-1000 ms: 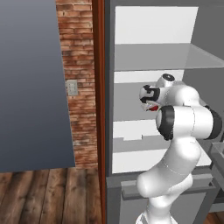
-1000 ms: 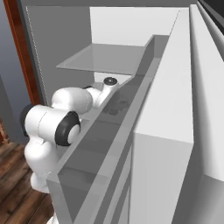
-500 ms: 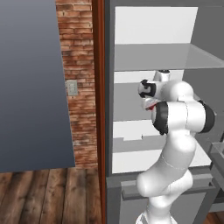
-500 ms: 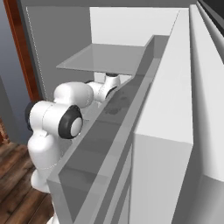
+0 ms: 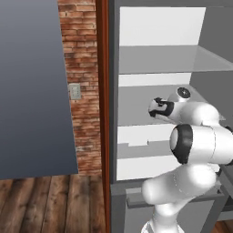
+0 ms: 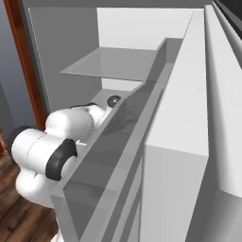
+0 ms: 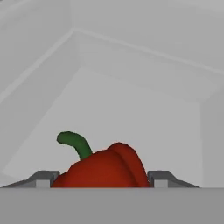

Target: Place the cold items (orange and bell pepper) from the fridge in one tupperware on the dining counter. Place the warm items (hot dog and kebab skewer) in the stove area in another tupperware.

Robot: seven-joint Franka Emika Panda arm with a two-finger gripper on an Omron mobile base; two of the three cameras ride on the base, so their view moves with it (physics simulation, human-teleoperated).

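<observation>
walls: red brick, grey panel | floor: dark wood planks — fridge interior: white shelves

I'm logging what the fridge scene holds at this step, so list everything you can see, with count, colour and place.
bell pepper: one, red with a green stem, on the middle glass shelf between the two finger tips, which press its sides.
glass shelves: two, translucent grey, upper and middle parts of the fridge interior.
fridge: one, white and grey inside, open in front of the robot.
fridge door: one, white-grey, swung open at the right of the right base view.
brick wall: one strip, red-brown, left of the fridge.
wall switch: one, grey, on the brick.
wood floor: brown planks, below the wall.
gripper: one, dark tips, shut on the pepper.
arm: one, white with dark joints, reaching into the fridge.
</observation>
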